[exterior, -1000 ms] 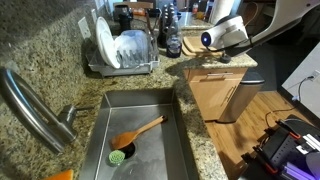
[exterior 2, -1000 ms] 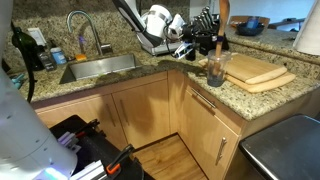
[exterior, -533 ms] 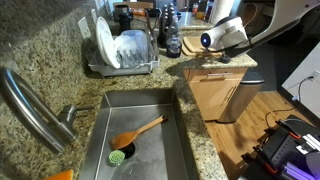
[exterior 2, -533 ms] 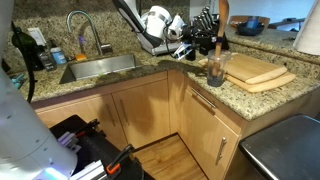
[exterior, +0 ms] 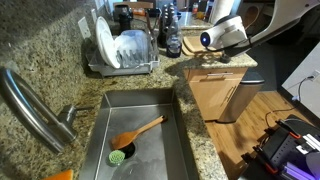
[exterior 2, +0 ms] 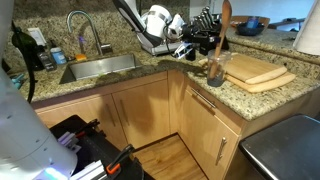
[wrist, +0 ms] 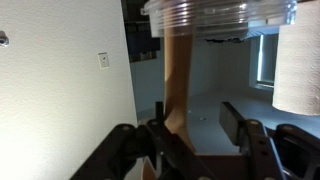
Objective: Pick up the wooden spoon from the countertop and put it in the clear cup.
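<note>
arm was chunky white, rounded smooth shells, black bits at the joints, gripper was plain black, two blocky fingers

The countertop is glossy speckled granite, and the sink set in it is dull brushed metal. The wooden spoon is smooth, matt wood.

Arm outstretched, roughly level; pincer sideways at its end, fingers parted.
</note>
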### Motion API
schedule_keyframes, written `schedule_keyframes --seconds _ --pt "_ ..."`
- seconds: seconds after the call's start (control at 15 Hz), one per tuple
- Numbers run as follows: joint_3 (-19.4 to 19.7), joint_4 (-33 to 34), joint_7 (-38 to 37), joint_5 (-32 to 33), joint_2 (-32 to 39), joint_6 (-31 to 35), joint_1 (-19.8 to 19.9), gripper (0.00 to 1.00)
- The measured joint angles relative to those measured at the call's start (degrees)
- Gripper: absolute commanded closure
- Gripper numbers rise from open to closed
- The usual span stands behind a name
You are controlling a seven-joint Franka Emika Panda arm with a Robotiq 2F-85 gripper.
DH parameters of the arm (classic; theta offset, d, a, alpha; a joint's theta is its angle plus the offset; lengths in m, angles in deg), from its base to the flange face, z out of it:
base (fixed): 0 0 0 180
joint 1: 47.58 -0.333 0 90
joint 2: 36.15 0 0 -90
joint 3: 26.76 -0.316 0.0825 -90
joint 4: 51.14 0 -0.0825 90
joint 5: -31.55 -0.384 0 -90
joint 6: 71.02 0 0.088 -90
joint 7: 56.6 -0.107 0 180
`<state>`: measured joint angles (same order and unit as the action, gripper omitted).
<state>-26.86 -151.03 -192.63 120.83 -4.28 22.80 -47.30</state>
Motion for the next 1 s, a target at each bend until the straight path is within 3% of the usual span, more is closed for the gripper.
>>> schedule_keyframes --seconds 0.07,0.2,1.0 --pt "0.0 0.1 0.0 0.0 0.0 0.0 0.0 0.03" --pt "0.0 0.3 0.0 0.0 0.0 -0.2 0.0 0.00" --pt "0.0 0.7 -1.0 0.1 0.0 -1.0 -0.3 0.00"
